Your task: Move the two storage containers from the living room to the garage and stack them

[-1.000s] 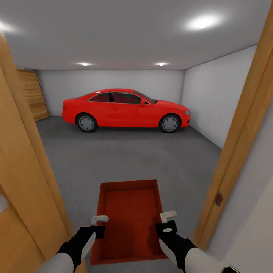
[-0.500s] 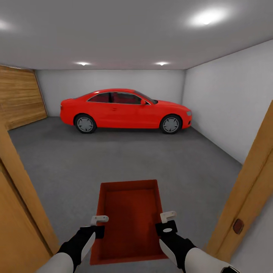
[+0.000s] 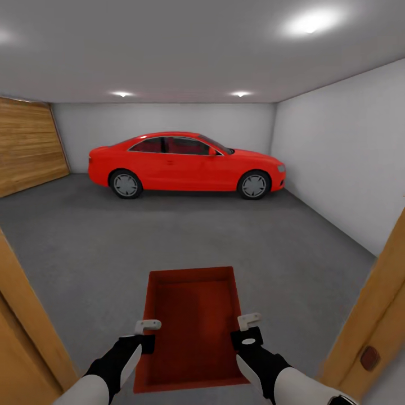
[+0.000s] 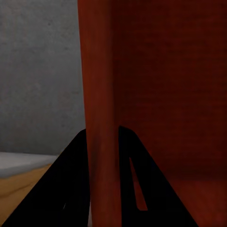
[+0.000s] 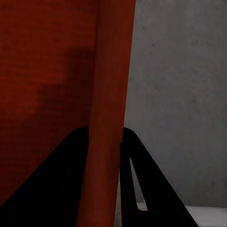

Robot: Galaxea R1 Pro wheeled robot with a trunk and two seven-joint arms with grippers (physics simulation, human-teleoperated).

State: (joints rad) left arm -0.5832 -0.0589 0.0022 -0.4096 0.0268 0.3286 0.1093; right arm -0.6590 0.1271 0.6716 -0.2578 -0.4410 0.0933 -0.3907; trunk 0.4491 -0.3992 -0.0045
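Held low in front between both arms: one storage container (image 3: 194, 326), open side up. Left gripper (image 3: 147, 325) clamped on its left wall, right gripper (image 3: 249, 321) on its right wall — fingers (image 4: 71, 189) pinching the thin rim on either side. Beneath, dark grey floor (image 3: 140, 242). Wooden door frame (image 3: 368, 315) at both edges. Farther off — red car (image 3: 185, 163) parked side-on by the back wall (image 3: 163, 118).

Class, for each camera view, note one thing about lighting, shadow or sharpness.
Head view: ceiling spotlights glare; soft shadow under the car. Left wrist view: fingers are black silhouettes, container wall blurred. Right wrist view: a dark shadow patch inside the container.
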